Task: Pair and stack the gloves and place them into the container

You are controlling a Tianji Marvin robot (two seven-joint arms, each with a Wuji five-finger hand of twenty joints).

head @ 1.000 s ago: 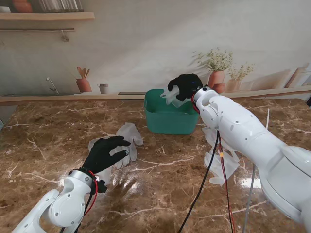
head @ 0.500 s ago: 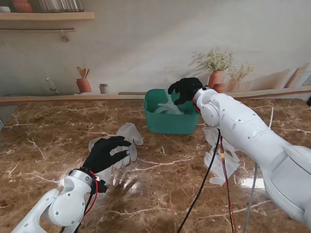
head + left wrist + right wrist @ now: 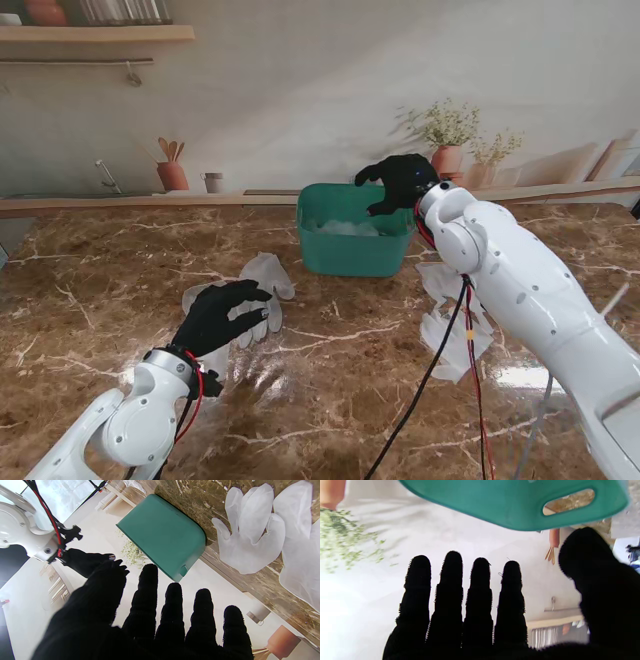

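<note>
In the container [image 3: 352, 255]: binned gloves [image 3: 345, 227], a pale crumpled heap low against the far wall, likely one finished pair. Hard to tell how many layers or whether neatly stacked; only a sliver shows over the rim.

Above the container's right far corner: right hand [image 3: 402, 181], fingers spread, gripping nothing, judged to be clear of the load. In the right wrist view, only the teal wall and handle slot [image 3: 568, 501], no glove between the fingers [image 3: 452, 580].

Nearer to me and leftward on the tabletop [image 3: 100, 290]: left gloves [image 3: 262, 290], two translucent ones overlapping, probably the next pair to square up. Over them, left hand [image 3: 215, 317], curved in an open C, fingers apart, empty; contact with the gloves not certain, since the hand hides their near edge. In the left wrist view, one glove [image 3: 250, 545] plain, the other cut off by the frame.

Right of the container: right gloves [image 3: 455, 320], partly hidden behind the right arm and cables; count unclear.
</note>
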